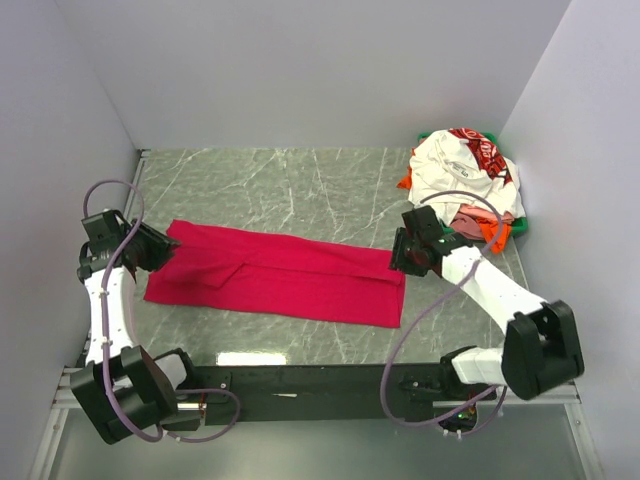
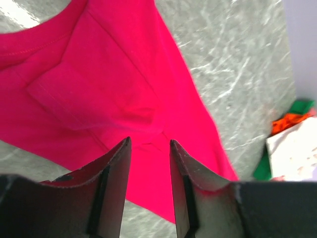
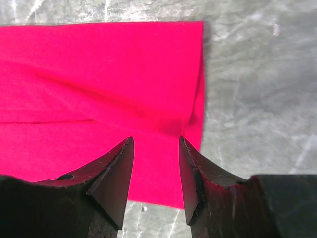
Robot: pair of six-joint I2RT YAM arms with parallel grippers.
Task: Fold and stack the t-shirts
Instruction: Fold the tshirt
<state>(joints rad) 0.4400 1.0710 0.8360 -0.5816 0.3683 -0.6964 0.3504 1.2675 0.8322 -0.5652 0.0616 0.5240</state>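
Flanking one flattened crimson t-shirt (image 1: 290, 275), left tool (image 2: 148, 144) spread, right tool (image 3: 156, 141) spread, one heaped shirt pile (image 1: 465, 175) beyond.

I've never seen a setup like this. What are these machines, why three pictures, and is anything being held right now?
These are two robot arms bolted at the near edge of a table, each ending in a two-finger gripper. The wide picture comes from a camera above and behind them. The other two come from cameras on the wrists, so the dark wedges are each arm's own fingers. A red t-shirt, folded into a long strip, lies on the table, the left gripper at one end, the right gripper at the other. More shirts are heaped in the far right corner. Both grippers are open; nothing is held.
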